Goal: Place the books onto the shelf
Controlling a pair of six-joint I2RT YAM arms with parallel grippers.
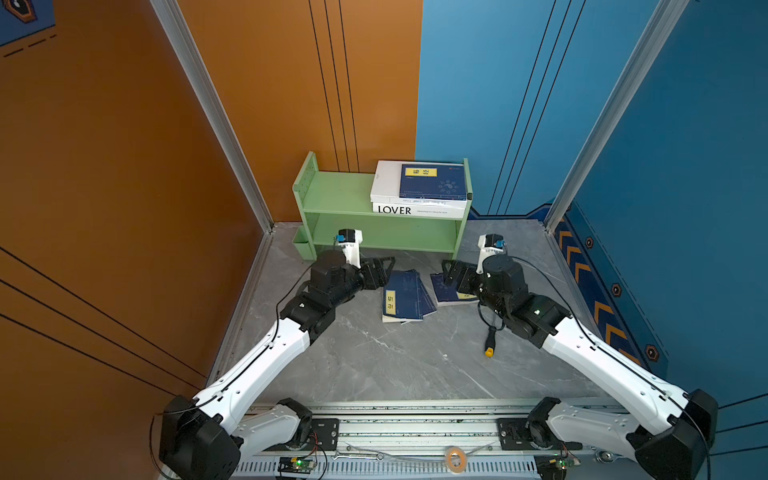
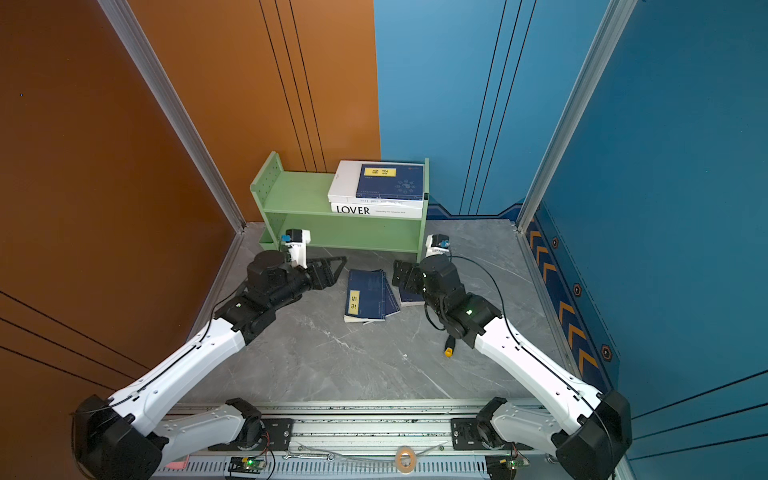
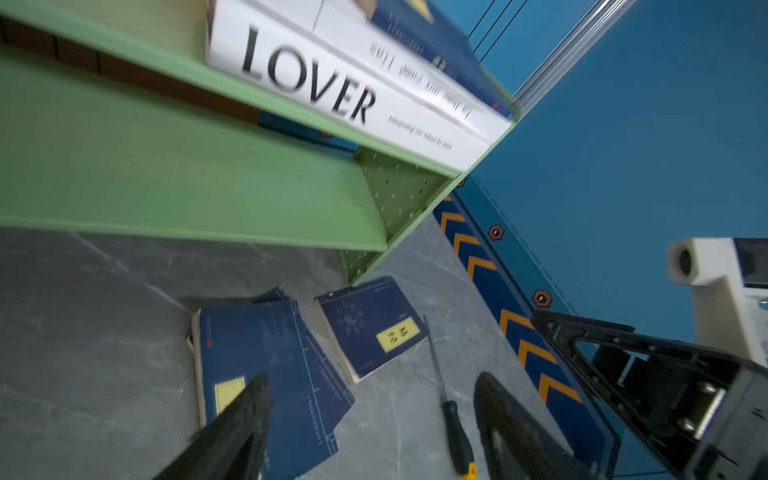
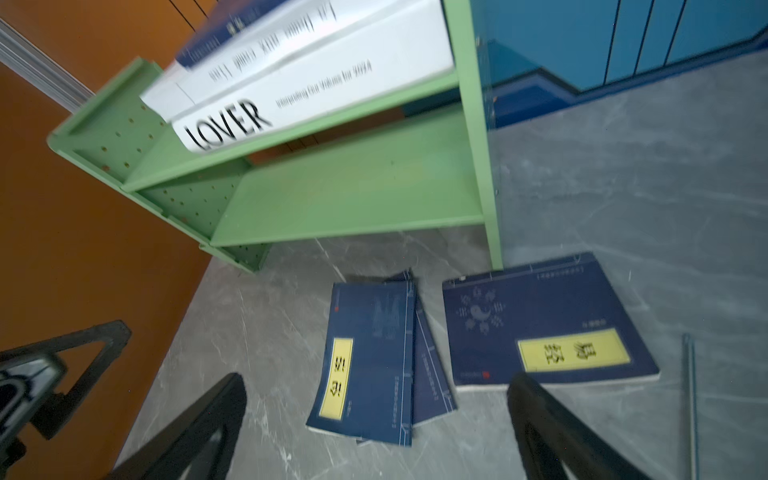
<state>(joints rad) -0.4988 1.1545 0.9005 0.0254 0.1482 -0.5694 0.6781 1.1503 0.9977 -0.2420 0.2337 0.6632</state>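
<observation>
Holding the left gripper [image 1: 385,270] spread wide and empty, just beside a loose pile of blue books [image 1: 405,297] lying flat on the counter [image 1: 395,365]. Hovering the right gripper [image 1: 448,275], fully spread and gripping nothing, over a single blue book [image 4: 548,316] nearby. Showing three more books [image 1: 419,187] stacked flat on the top board of the green shelf [image 1: 332,199], at its right end.

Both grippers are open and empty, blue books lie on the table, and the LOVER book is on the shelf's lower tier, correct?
No: the LOVER book lies on the upper tier of the shelf, as both top views show. The rest is right.
</observation>
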